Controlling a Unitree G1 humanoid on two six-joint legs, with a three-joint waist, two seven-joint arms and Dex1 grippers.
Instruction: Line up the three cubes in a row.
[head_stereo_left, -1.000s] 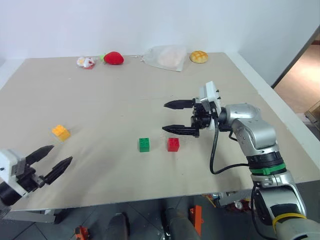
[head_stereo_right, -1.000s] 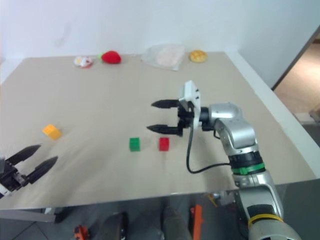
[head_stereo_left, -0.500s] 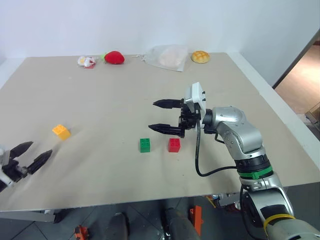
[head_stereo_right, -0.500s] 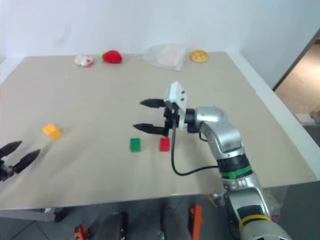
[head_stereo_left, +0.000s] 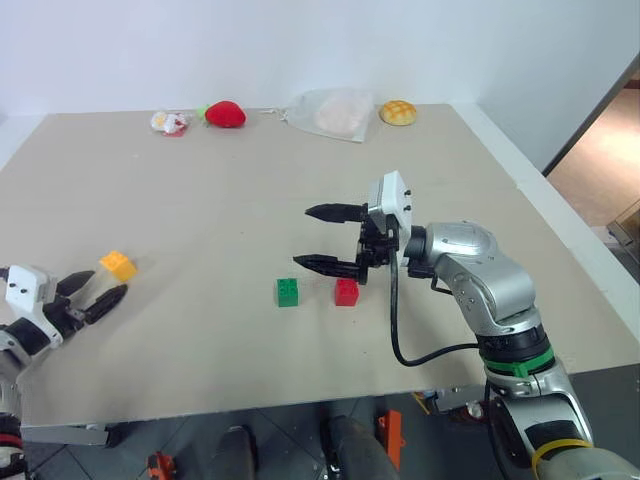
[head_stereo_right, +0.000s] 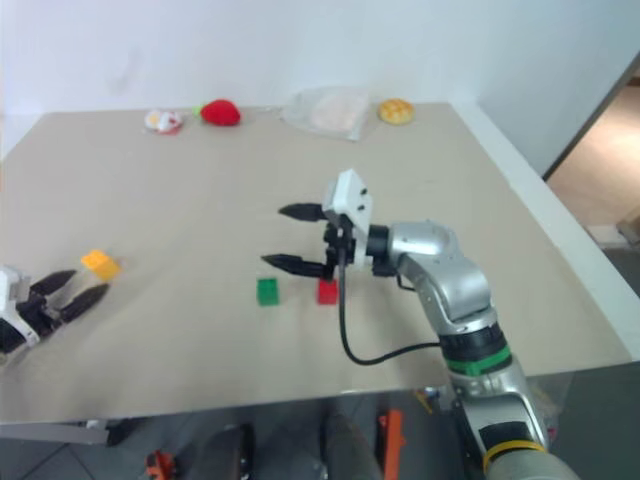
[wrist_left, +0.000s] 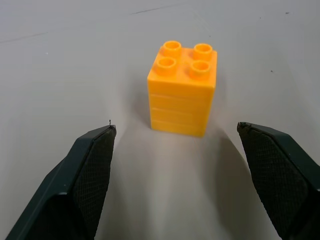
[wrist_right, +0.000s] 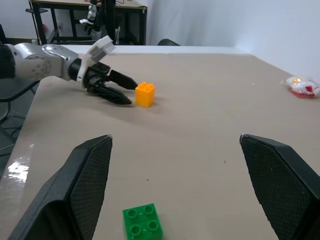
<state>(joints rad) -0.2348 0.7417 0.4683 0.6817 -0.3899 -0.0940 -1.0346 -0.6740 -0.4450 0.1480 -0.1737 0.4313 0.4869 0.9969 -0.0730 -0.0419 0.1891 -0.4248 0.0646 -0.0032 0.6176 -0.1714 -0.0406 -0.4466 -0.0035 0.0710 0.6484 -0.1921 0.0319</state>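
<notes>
Nearby, at the left edge of the beige table, lay the left two-fingered black gripper, fingers spread wide with nothing between them, tips just short of the small yellow-orange studded plastic cube. Seen from the left wrist, stood upright between and beyond the fingertips, four round studs on top, horizontal ridges down its side, untouched. Further right, near the table's middle, sat the small green studded plastic cube and, just beside it with a narrow gap, the small red studded plastic cube, both studs up, side by side, well apart from the yellow-orange one. Hovered above the red cube: the right two-fingered black gripper, pointing left, wide open and empty. Along the far edge, left to right: a small white-and-red wrapped item, a red strawberry toy, a clear plastic bag with something pale inside that could not be made out, and a yellow bun.
</notes>
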